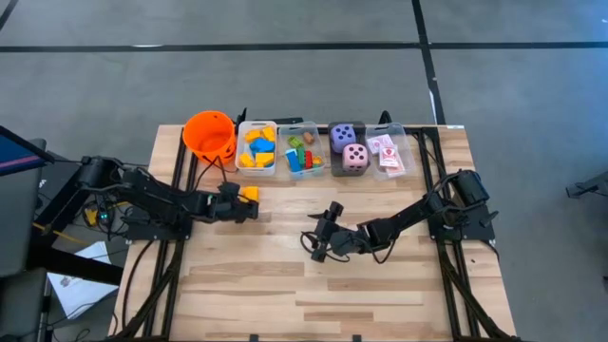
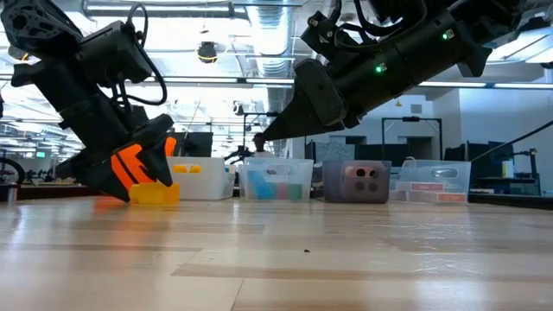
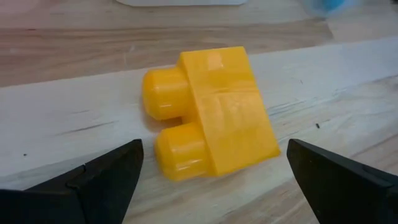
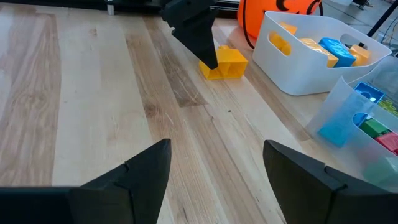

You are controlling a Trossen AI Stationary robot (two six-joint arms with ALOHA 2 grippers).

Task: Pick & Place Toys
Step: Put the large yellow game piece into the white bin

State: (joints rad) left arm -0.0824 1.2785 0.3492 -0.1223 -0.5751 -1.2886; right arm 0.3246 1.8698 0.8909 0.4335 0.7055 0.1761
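A yellow block with two round studs lies on its side on the wooden table, in front of the orange bucket. My left gripper slants down at it, open. One finger stands on each side of the block, with a small gap to it on both sides in the left wrist view. My right gripper hangs open above the table's middle with nothing between its fingers. The other toys lie in the bins at the far edge.
Along the far edge stand a white bin with yellow and blue blocks, a clear bin with mixed blocks, a bin with a purple die and a pink die, and a bin with cards. The near half of the table shows bare wood.
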